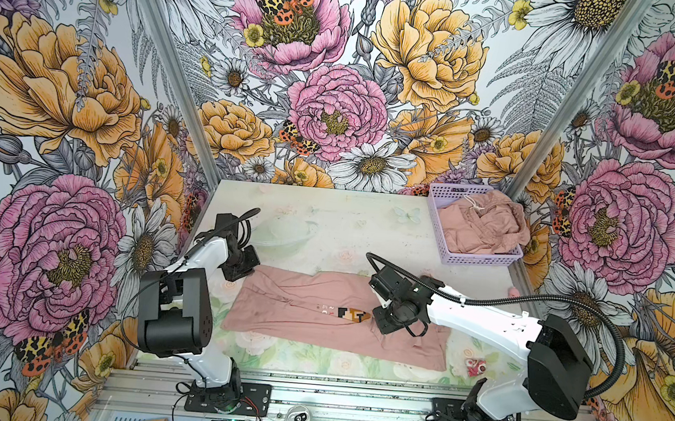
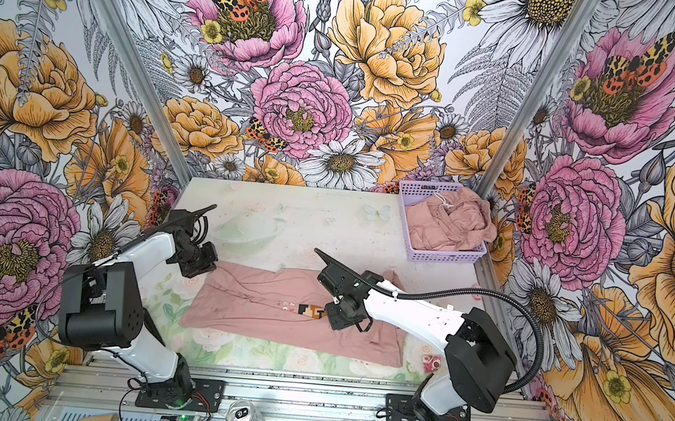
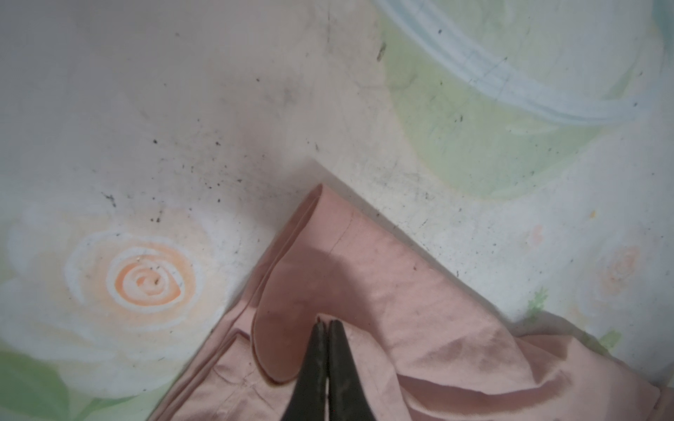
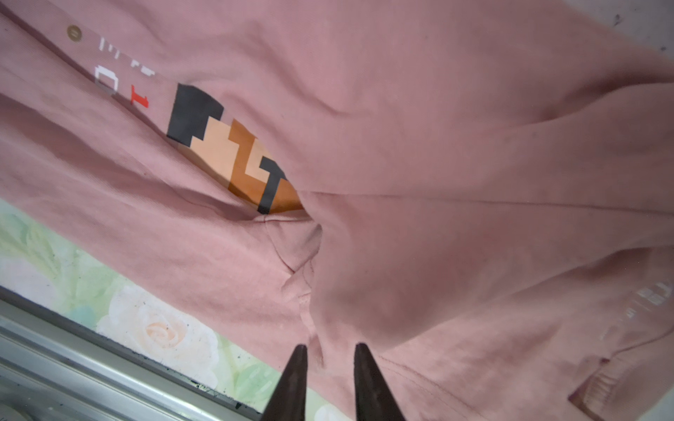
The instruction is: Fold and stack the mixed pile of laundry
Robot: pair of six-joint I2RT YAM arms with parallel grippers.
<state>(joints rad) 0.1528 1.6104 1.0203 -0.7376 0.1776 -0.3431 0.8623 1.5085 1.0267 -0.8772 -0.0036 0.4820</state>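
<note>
One T-shirt (image 1: 299, 300) w/ pixel-art print (image 4: 226, 145) shows white txt (image 4: 145, 71), mostly illegible.

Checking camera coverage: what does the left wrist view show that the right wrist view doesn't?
Left wrist only: the left tool, shut, over a folded corner of the shirt, and an orange rose print. Right wrist only: the right tool, open, the pixel print, and the metal rail. Both: the pink shirt and the floral table.

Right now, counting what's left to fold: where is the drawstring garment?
The drawstring garment lies crumpled in the basket at the table's far right corner in both top views.
</note>
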